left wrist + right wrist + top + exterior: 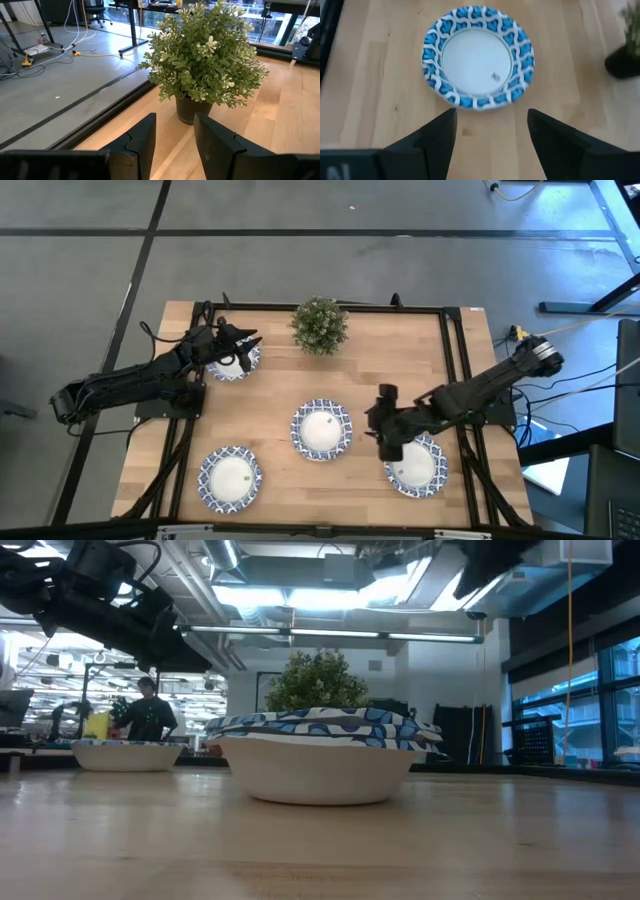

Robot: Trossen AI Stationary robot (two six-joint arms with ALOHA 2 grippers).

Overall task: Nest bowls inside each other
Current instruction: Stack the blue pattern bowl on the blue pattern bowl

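Observation:
The high view shows blue-and-white rimmed bowls at four spots: far left (232, 361), middle (321, 429), near left (230, 478) and near right (415, 465). In the low view the middle bowl (320, 758) carries more than one rim, one nested in another and slightly tilted. My left gripper (248, 343) is open over the far-left bowl, pointing toward the potted plant (205, 60); its fingers (175, 125) hold nothing. My right gripper (378, 425) is open between the middle and near-right bowls. It faces the middle bowl (477, 57), with fingertips (492, 112) short of its rim.
The green potted plant (320, 325) stands at the far edge, right of my left gripper. A black frame rail (455, 380) runs along the table's right side. Bare wood lies between the bowls. A person (148, 710) shows in the room beyond the table.

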